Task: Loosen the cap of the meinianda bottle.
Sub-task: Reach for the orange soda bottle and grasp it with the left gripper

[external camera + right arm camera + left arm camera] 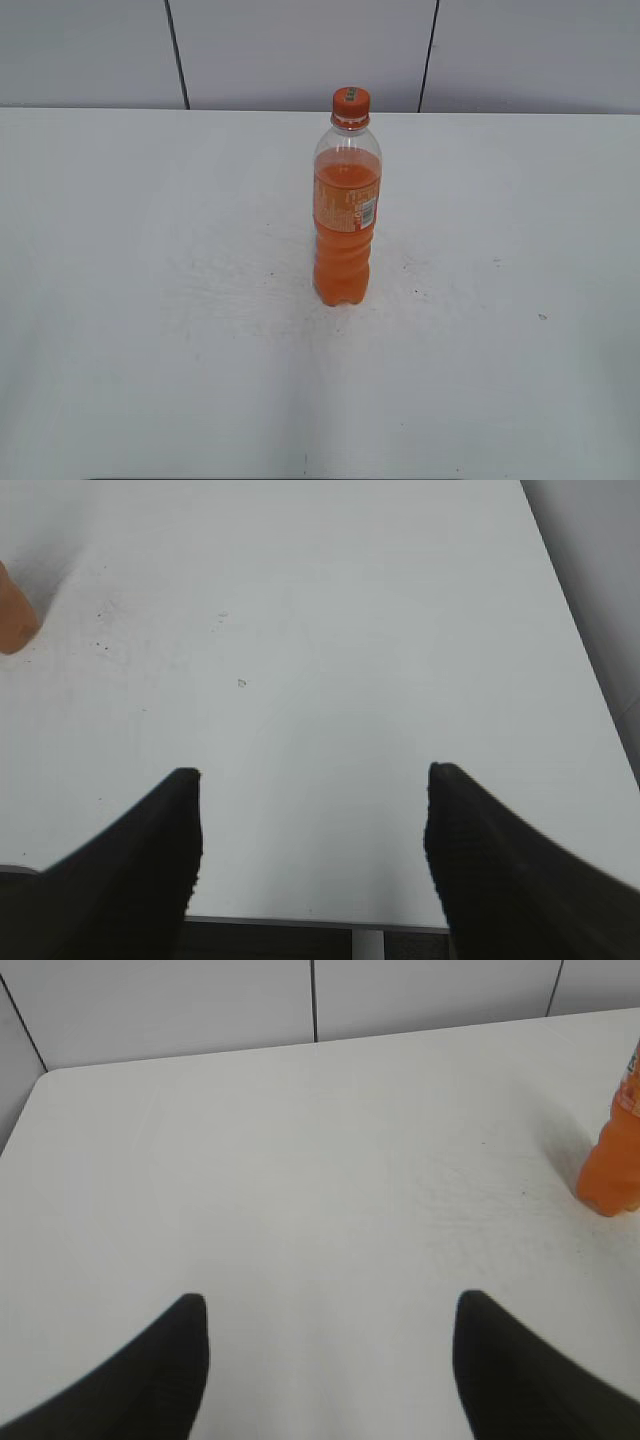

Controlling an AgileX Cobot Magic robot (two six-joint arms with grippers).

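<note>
Meinianda bottle (346, 215) upright on the white desk (150, 300), both hands clear of it.

The orange cap (351, 101) sits on the bottle's neck. The left hand (330, 1335) hangs over bare desk well to the bottle's left, its 2 fingers spread wide and holding nothing. The right hand (312, 810) hangs well to the bottle's right, near the desk edge, also spread and holding nothing.

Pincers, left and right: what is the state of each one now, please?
Left pincer: open, holding nothing, above the bare white table.
Right pincer: open, holding nothing, near the table edge.
</note>
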